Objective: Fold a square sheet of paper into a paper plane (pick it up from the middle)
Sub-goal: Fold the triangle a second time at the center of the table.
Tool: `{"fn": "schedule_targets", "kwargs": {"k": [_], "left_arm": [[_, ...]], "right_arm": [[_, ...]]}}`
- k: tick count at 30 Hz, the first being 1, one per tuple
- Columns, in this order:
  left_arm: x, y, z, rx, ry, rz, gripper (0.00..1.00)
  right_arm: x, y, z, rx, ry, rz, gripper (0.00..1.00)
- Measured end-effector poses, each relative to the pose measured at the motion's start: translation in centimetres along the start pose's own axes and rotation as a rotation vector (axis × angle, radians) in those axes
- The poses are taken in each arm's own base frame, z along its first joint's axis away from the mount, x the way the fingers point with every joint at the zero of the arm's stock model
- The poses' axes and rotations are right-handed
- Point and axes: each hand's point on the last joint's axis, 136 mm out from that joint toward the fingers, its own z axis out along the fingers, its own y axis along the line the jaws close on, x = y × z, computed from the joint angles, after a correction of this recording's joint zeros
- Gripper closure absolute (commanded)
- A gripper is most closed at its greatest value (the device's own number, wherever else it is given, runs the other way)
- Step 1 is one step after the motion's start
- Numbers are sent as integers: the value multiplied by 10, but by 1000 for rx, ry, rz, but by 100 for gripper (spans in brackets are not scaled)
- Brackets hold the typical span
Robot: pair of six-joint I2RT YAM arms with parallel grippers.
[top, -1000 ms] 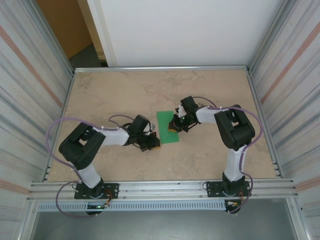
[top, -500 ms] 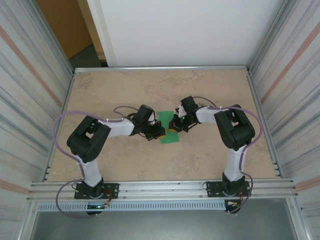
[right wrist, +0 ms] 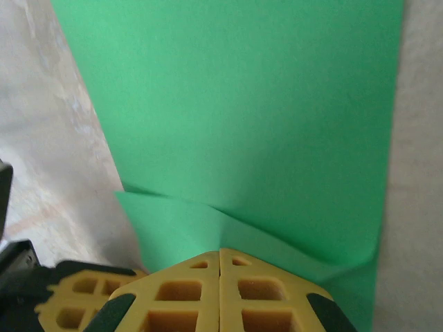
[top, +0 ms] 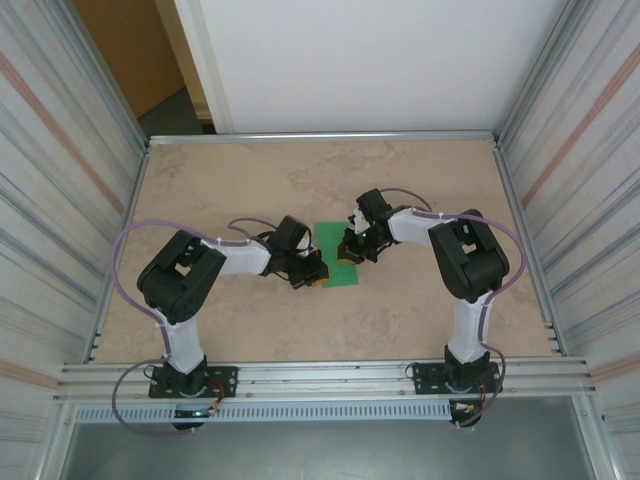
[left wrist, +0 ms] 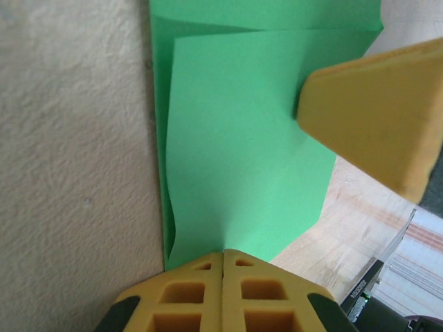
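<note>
The square sheet of paper [top: 329, 240] lies about in the middle of the counter [top: 250, 180], between the two arms. It is bright green and it is not flat: one part is folded over the rest, so a second layer with a straight edge lies on top.

The left end effector [top: 314, 275] is low at the near left corner of the sheet. In the left wrist view its two yellow fingers [left wrist: 187, 297] are pressed together with no gap between them, so it is closed. The edge of the paper reaches up to the fingertips there, and the paper is a little wavy beside them. I cannot tell if the edge is pinched between the fingers or only lies against them.

The right end effector [top: 347, 254] is down on the right side of the sheet, close to the left one. In the right wrist view its fingers [right wrist: 252, 297] are also pressed together, so it is closed too. Just in front of the tips the paper rises in a small raised fold. Whether the paper is caught between these fingers I cannot tell either.
</note>
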Motion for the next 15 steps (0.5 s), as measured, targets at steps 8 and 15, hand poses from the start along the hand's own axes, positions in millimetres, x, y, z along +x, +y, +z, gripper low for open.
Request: {"fn": "schedule_targets", "kwargs": {"k": [8,15], "left_arm": [[0,0,0,8,-3,5,100],[0,0,1,13,-5,6,100]], "right_arm": [[11,25,-14,-20,-10,-88,94],[26,18,0,-3,29,-90,98]]}}
